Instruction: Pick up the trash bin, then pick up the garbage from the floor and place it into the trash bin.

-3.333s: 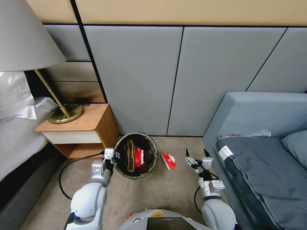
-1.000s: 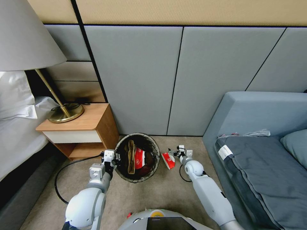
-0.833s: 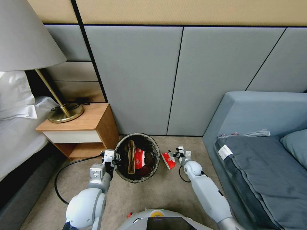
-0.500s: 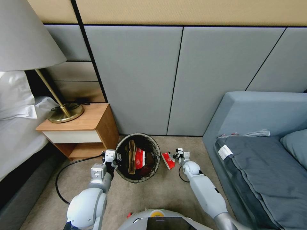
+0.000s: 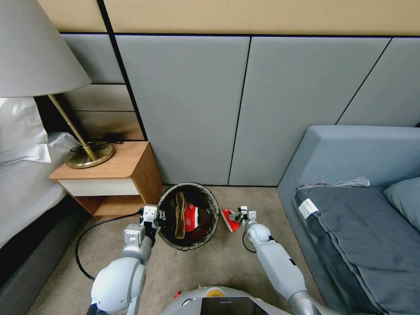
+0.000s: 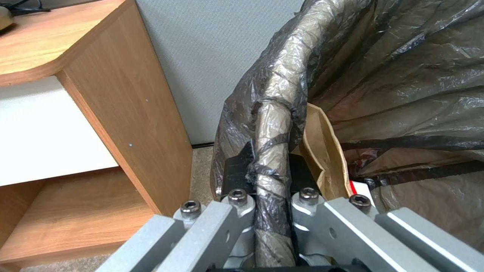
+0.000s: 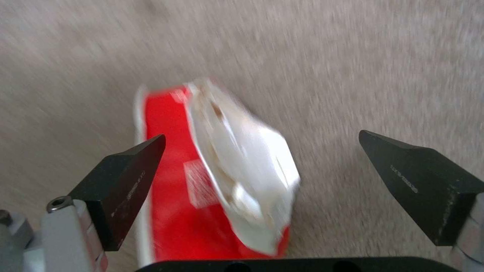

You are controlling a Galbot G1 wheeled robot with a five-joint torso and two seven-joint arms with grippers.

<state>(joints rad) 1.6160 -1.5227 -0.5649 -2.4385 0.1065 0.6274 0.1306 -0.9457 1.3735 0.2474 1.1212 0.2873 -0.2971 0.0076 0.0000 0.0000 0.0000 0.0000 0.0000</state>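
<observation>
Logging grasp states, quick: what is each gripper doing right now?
Left gripper: shut on the trash bin rim.
Right gripper: open, fingers either side of the red-and-white packet on the floor.

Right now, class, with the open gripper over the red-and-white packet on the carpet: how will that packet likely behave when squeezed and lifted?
The red-and-white packet looks thin and creased, so it will probably crumple rather than resist when the open right gripper closes. It lies flat on the carpet, so it seems unlikely to roll. It is likely light.
</observation>
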